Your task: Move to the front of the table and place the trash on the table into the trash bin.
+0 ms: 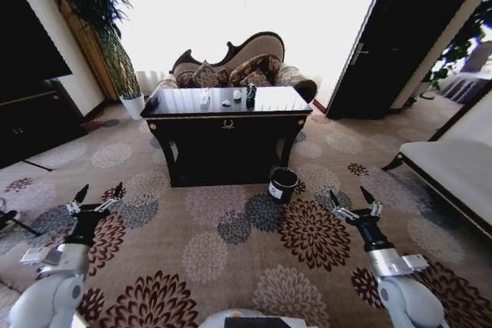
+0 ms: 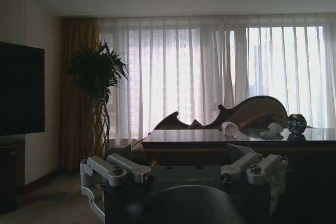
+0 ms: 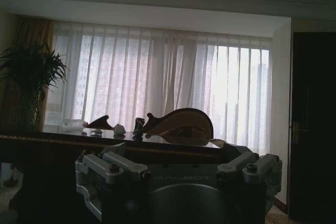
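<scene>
1. The table (image 1: 227, 123) stands in the upper centre of the head view, on the patterned carpet (image 1: 231, 251), with a sofa (image 1: 244, 67) directly behind it.
2. The trash sits on the glossy tabletop near its centre: a white paper wad (image 1: 205, 98) to the left, a small whitish piece (image 1: 226, 103) beside it, a smaller white wad (image 1: 237, 94), and a black-and-silver can (image 1: 250, 91) upright at the right of the group.
3. The trash bin (image 1: 282, 184) stands on the carpet just below the table's front right corner, right by the table leg.
4. The left gripper (image 1: 98, 193) is at the lower left of the frame, over the carpet and well apart from the table. Its fingers are spread wide and hold nothing.
5. The right gripper (image 1: 354, 201) is at the lower right of the frame, also over the carpet, near the bin but not touching it. Its fingers are spread wide and hold nothing.
6. A potted plant (image 1: 115, 36) stands at the upper left, beside the table's far left corner.
</scene>
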